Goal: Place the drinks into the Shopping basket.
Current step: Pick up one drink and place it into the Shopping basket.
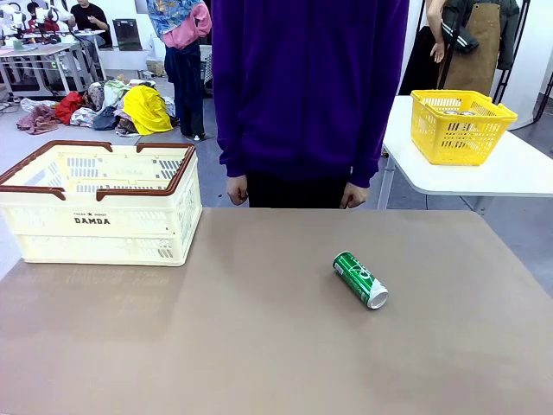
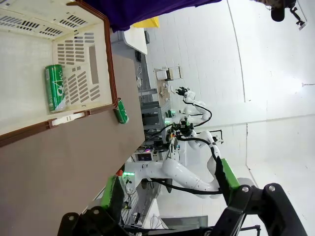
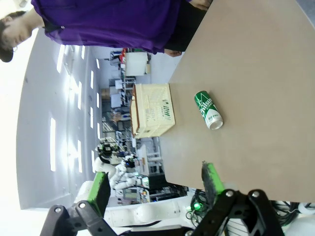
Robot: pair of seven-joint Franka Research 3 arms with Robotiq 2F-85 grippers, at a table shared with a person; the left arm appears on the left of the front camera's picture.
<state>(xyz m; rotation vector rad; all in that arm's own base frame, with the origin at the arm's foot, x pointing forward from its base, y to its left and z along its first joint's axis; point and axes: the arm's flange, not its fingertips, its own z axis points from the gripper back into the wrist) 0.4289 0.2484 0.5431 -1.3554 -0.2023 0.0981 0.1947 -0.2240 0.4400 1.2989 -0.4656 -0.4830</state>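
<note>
Front view: green can (image 1: pixel 360 279) lies on its side, right of frame centre, on tabletop (image 1: pixel 216 346); Shopping basket (image 1: pixel 104 229) at left | we judge it light, rigid, slick, apt to roll: grip across mid-body | left jaws, right jaws wide open, empty.

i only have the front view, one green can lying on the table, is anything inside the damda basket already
observer: Yes. The left wrist view shows a second green can lying on its side on the floor of the Shopping basket.
operator: ok are the tools holding anything, cant see them here
observer: No. The left tool and the right tool are both open and empty.
</note>
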